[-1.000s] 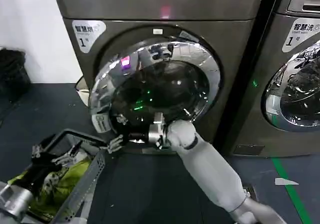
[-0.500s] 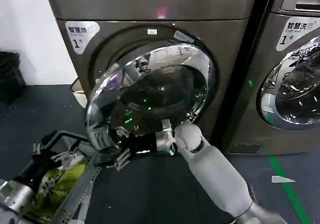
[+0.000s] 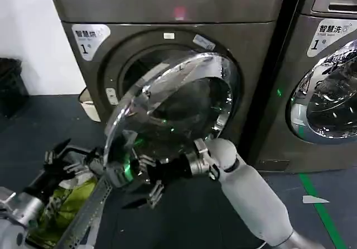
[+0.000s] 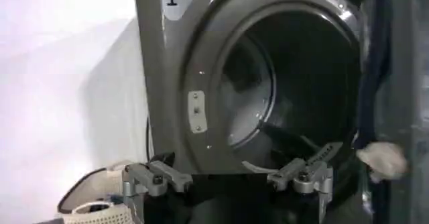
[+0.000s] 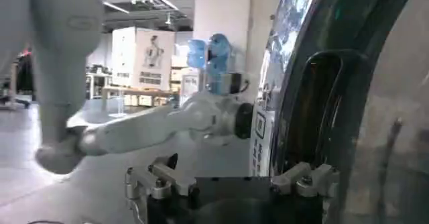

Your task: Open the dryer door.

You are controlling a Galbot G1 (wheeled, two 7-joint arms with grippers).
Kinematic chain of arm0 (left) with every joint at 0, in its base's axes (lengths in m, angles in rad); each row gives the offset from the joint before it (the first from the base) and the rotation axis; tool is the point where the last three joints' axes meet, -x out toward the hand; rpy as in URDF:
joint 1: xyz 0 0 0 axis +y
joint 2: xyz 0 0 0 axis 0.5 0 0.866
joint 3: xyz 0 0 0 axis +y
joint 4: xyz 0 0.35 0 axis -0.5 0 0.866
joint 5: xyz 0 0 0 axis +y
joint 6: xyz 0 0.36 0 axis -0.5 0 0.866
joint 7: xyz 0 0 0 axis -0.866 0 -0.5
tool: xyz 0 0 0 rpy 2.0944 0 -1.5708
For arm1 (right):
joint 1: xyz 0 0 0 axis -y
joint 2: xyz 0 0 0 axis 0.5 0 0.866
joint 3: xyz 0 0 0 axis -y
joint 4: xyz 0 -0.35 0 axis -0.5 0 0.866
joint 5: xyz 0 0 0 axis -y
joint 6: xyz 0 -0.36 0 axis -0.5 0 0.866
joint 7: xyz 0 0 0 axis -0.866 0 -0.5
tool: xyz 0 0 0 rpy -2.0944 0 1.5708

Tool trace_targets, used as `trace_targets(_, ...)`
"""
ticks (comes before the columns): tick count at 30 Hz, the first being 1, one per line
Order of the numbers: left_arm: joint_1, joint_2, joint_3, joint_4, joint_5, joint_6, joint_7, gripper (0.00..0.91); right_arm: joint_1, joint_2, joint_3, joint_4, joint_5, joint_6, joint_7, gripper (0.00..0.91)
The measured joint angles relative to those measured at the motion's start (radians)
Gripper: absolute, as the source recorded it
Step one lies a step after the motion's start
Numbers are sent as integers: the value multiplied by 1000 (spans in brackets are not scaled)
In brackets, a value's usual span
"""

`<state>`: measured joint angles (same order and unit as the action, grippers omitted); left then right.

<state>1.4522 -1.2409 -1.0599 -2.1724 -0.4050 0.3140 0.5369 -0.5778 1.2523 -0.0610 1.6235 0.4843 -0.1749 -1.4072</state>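
Observation:
The dryer door (image 3: 173, 112), a chrome ring around dark domed glass, stands partly swung out on its right-hand hinge. The dark drum opening (image 3: 139, 65) shows behind its free left edge. My right gripper (image 3: 146, 183) is at the door's lower left rim, open, fingers spread. In the right wrist view that gripper (image 5: 228, 182) is open, with one finger (image 5: 310, 178) against the door's edge (image 5: 301, 104). My left gripper (image 3: 62, 159) hovers open over the basket at the lower left. In the left wrist view the left gripper (image 4: 228, 177) faces the open drum (image 4: 295, 91).
A wire basket (image 3: 89, 210) holding yellow-green laundry (image 3: 58, 204) sits on the dark floor by the dryer's lower left. The neighbouring machine's chrome door (image 3: 326, 101) is at the right. A green floor line (image 3: 321, 210) runs at the lower right, and a black object (image 3: 8, 84) stands by the left wall.
The door has swung further out from the dryer front, uncovering more of the drum opening. My right gripper moved down and toward me with the door's lower rim.

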Motion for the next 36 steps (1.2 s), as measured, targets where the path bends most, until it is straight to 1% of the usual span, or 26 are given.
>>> trace_targets(8, -52, 73, 66, 30, -42, 6, -6, 907, -36, -52, 43, 27, 0, 4, -16, 907)
trace_targets(11, -66, 110, 92, 41, -80, 12, -3, 907, -57, -69, 66, 39, 31, 6, -8, 907)
trace_targets(14, -80, 153, 124, 46, -140, 48, 19, 907, -85, -88, 98, 50, 38, 7, -7, 907)
trace_targets(19, -108, 211, 190, 56, -184, 64, 28, 907, -133, -123, 166, 59, 57, 8, -7, 907)
trace_targets(26, -155, 255, 289, 72, -222, 71, 27, 907, -221, -165, 328, 81, 86, 9, 1, 907)
trace_targets(29, -174, 256, 325, 78, -231, 72, 29, 907, -268, -187, 423, 100, 97, 32, 48, 907)
trace_targets(36, -206, 278, 396, 85, -250, 71, 69, 907, -399, -217, 642, 179, 131, 41, 131, 907)
